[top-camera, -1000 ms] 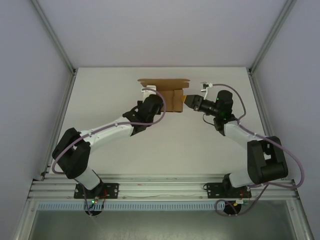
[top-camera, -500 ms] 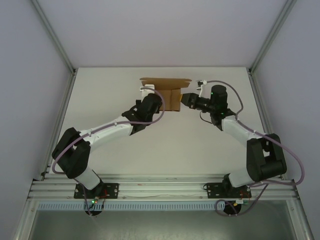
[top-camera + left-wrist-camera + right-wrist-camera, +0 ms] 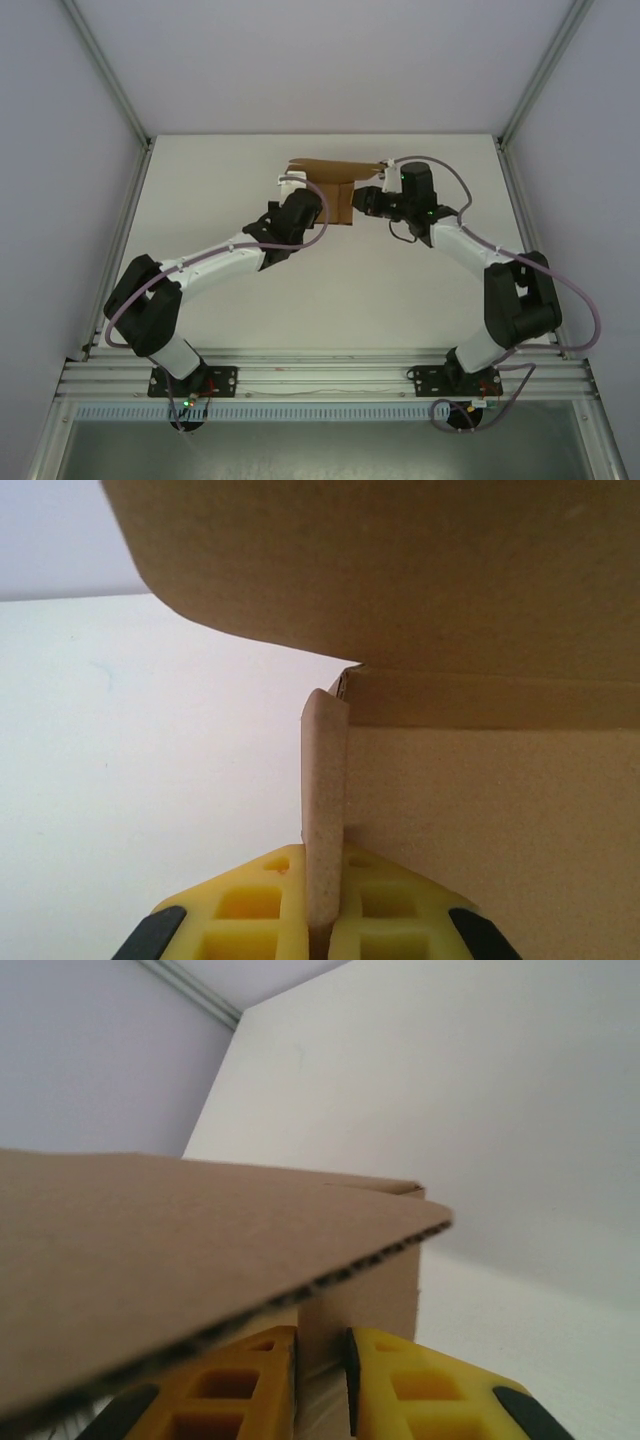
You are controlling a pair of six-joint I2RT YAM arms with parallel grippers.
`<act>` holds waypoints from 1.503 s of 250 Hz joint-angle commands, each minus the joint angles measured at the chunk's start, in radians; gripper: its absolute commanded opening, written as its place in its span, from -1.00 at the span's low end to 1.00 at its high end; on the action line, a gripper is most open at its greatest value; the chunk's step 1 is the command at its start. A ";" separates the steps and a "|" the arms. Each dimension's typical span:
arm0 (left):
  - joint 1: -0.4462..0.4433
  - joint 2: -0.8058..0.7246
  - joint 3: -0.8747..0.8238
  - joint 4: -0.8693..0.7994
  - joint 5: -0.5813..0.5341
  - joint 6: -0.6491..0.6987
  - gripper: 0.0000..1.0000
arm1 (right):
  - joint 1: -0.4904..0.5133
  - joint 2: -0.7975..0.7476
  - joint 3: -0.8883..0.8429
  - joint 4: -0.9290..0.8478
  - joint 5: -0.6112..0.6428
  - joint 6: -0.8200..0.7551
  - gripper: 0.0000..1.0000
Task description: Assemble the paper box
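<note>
At the far centre of the table (image 3: 230,180), the top view shows the paper box (image 3: 335,185) between the left pincer (image 3: 322,205) and the right pincer (image 3: 362,200). Left wrist view: the left pincer is clenched on an upright box flap, with a wider flap overhanging it. Right wrist view: the right pincer is closing on a box wall, and an overhanging flap blocks the left side.

The right gripper (image 3: 361,199) has closed in from just beside the paper box (image 3: 338,172) onto its right-hand wall — jaws narrowing on cardboard — and the box's rear flap has skewed.
</note>
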 commanded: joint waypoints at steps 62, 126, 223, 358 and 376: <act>-0.049 -0.053 0.024 0.095 0.095 0.010 -1.00 | 0.095 0.091 0.108 -0.231 0.202 -0.092 -0.82; -0.052 -0.047 0.029 0.094 0.084 0.008 -1.00 | 0.198 0.148 0.243 -0.498 0.565 -0.166 -0.89; -0.054 -0.051 0.027 0.097 0.074 -0.015 -1.00 | 0.303 0.172 0.219 -0.467 1.101 -0.005 -0.94; -0.055 -0.056 0.027 0.102 0.127 -0.041 -1.00 | 0.351 0.176 -0.004 0.252 0.755 0.057 -0.31; -0.056 -0.060 0.023 0.104 0.121 -0.038 -1.00 | 0.338 0.156 -0.023 0.256 0.701 0.067 -0.29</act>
